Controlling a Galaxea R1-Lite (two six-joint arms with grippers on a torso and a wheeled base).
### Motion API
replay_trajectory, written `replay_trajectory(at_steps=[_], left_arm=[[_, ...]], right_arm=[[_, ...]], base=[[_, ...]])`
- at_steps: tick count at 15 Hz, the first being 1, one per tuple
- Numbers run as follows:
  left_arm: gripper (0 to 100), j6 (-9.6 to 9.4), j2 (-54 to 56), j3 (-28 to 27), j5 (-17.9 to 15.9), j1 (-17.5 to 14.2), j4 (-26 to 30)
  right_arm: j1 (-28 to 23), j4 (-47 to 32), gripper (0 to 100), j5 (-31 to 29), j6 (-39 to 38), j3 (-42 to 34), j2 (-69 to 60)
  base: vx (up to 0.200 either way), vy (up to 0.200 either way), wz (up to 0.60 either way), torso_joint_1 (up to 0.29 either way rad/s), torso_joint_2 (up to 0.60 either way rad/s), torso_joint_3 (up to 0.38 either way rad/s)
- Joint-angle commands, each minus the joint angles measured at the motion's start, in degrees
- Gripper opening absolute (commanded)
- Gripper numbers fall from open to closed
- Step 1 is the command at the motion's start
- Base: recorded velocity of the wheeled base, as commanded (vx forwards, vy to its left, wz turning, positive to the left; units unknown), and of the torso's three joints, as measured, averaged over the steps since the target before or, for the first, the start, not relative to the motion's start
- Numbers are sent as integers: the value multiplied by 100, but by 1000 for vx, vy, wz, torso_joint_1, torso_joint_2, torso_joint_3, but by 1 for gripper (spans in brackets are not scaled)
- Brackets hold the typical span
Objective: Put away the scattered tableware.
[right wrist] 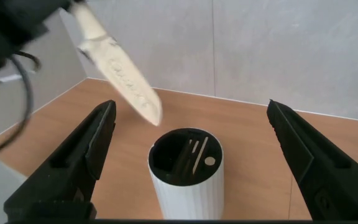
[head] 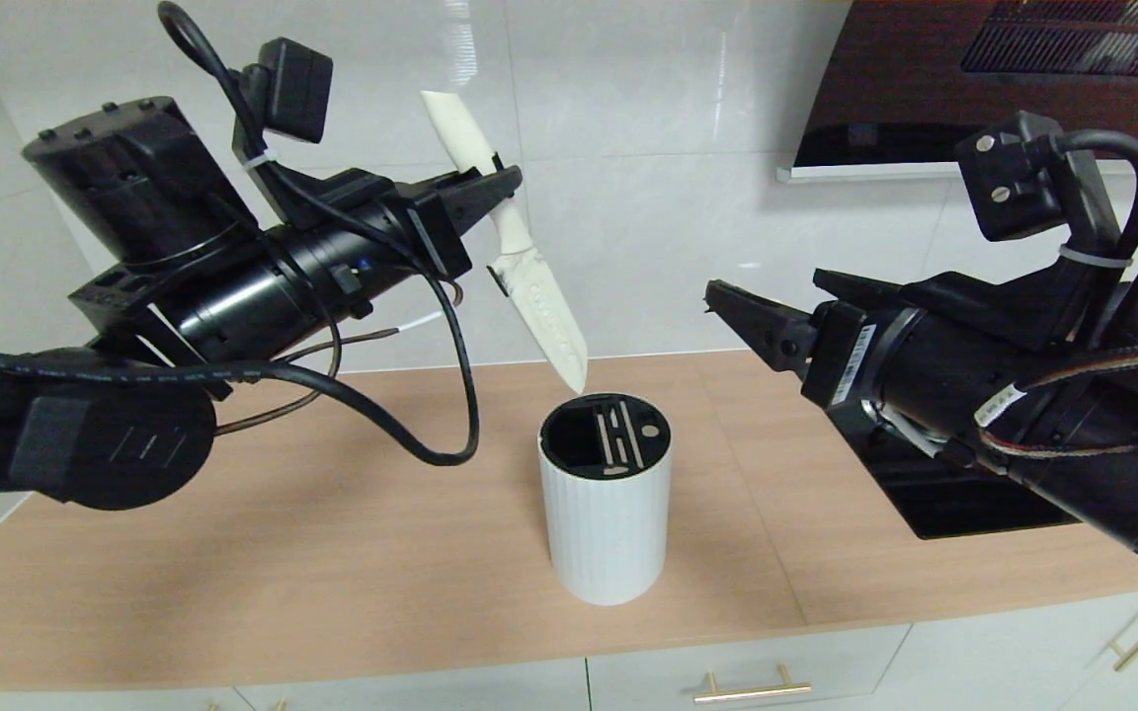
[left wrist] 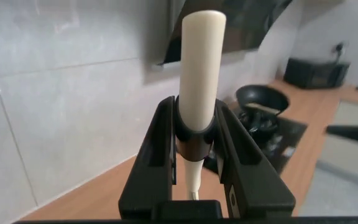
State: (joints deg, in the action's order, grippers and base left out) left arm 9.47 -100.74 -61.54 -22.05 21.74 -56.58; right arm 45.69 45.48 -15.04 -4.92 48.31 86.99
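Just above white ribbed holder (head: 609, 523) with black slotted top: tilted cream-handled white knife (head: 541, 311), clenched in left gripper (head: 495, 193); right gripper (right wrist: 190, 107) spread wide. Could miss slot (head: 618, 436) at this tilt, toppling holder.

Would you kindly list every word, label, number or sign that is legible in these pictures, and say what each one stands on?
No text here can be read.
On the knife: a faint dotted print along the blade, too small to read.
On the white sticker on the right arm: print too small to read.
On the white holder: no print visible.
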Motion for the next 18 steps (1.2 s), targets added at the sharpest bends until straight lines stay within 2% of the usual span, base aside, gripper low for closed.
replay_trajectory(at_steps=[1,4,7,18], left_arm=[[0,-262,-95,98,-1,41,-3],[0,-604,-112,292,-10,156,15],[0,-710,-244,406,-10,323,85],[0,-745,-560,678,-1,331,121]], right_arm=[[1,4,100,1,0,-6,99],[1,4,100,1,0,-32,178],[-8,4,100,1,0,-32,187],[-8,4,100,1,0,-59,239]], base=[[0,0,0,0,0,0],[0,0,0,0,0,0],[0,0,0,0,0,0],[0,0,0,0,0,0]])
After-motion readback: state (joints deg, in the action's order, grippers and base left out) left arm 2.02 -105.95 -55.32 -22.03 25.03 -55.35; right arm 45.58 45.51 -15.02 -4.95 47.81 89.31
